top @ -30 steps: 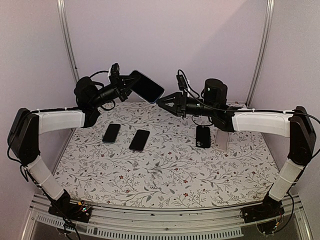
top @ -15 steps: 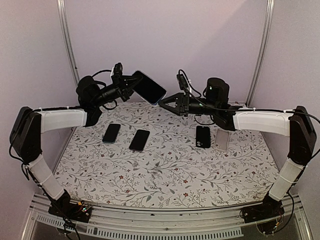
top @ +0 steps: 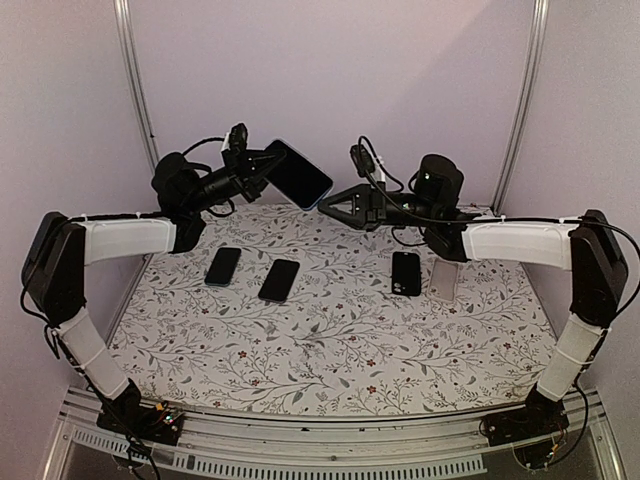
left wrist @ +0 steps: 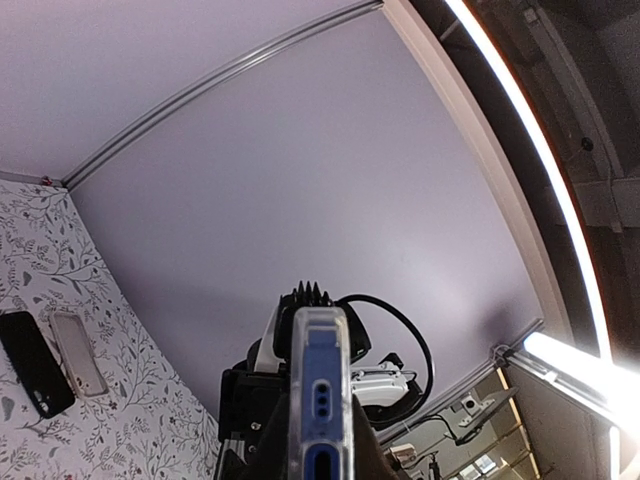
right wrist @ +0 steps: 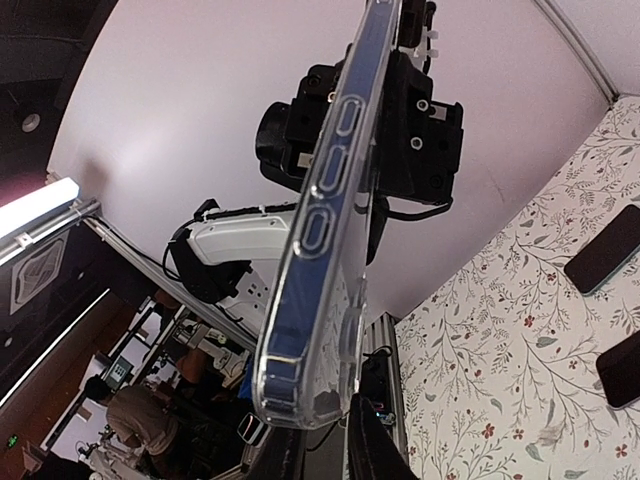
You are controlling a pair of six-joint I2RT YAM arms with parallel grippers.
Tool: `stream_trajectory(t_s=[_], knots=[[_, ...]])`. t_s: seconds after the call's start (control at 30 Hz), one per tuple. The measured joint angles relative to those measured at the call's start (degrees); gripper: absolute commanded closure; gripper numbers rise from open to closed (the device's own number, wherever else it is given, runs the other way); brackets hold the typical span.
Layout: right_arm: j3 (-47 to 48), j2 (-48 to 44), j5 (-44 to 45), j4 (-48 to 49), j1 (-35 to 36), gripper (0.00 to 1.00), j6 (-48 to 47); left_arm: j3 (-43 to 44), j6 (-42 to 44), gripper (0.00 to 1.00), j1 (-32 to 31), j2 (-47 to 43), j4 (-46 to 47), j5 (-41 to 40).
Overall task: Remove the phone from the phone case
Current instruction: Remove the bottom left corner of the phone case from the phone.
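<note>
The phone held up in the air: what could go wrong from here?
The phone hangs high above the table, pinched at one end only by the left gripper; a tug could make it slip and fall. The open right gripper sits near its corner and might grab phone and clear case together.

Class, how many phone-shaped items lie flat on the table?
4: a dark phone and a second dark phone at left; a black phone and a pale item at right. More may be hidden.
</note>
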Motion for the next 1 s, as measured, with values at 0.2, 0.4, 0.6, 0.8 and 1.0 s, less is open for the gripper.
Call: stream_trajectory(t_s=[0.2,0.4,0.6,0.8,1.0], knots=[[-1.0,0.5,0.0,2.4,-0.5,0.79,2.6,0.0,0.9,1.0,0.0,0.0,-1.3,0.5],[-1.0,-0.5,3.1,-2.9,-0.6,0.77,-0.2,0.0,2.5,1.0,0.0,0.0,-3.5,-0.2],[0.7,-1.1,5.8,-5.9,0.1,0.77,-3.0,0.0,-0.8,1.0,0.2,0.1,-1.1,-1.5],[3.1,-2.0,8.0,-6.4,0.9,0.77,-5.0,0.5,-8.8,1.0,0.3,1.4,5.5,-3.1],[8.2,-2.2,11.5,-13.9,1.6,0.78,-7.7,1.6,-10.3,1.0,0.7,1.4,6.4,-5.2]])
